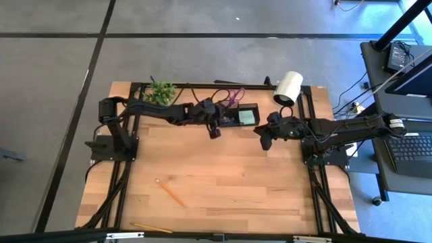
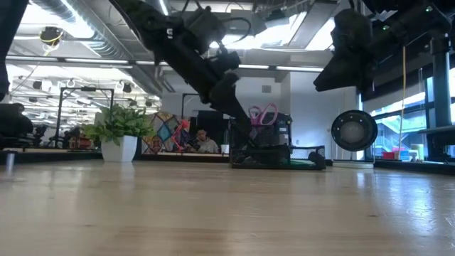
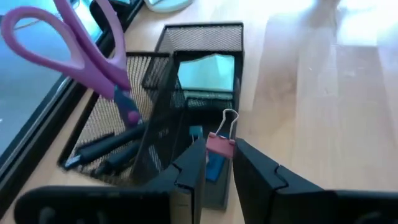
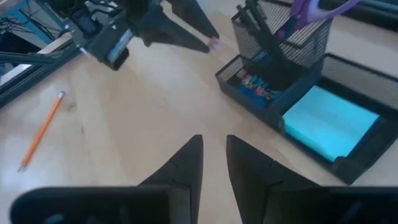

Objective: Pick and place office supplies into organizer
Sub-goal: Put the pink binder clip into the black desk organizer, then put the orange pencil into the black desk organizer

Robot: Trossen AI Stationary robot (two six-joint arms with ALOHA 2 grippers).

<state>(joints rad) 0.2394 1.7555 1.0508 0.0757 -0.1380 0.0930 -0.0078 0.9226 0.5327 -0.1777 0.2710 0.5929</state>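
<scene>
The black mesh organizer stands at the table's far edge. Purple-handled scissors and black pens stick out of its tall cup. A light-green sticky pad lies in its flat tray. My left gripper hovers beside the organizer's left side, shut on a small pink binder clip. My right gripper hangs right of the organizer, slightly open with nothing between its fingers. An orange pencil lies on the table's near left part, and a yellow one by the near edge. My left gripper pinches the pink body of the binder clip between its two fingertips. The fingers come from the table's left, slanting downward. The clip's silver wire loop sticks out past the fingertips toward the organizer. The clip is lifted clear of the table.
A potted green plant stands at the far left and a large white cylinder at the far right. A small front compartment of the organizer holds coloured clips. Bare wood lies in the table's middle and near right.
</scene>
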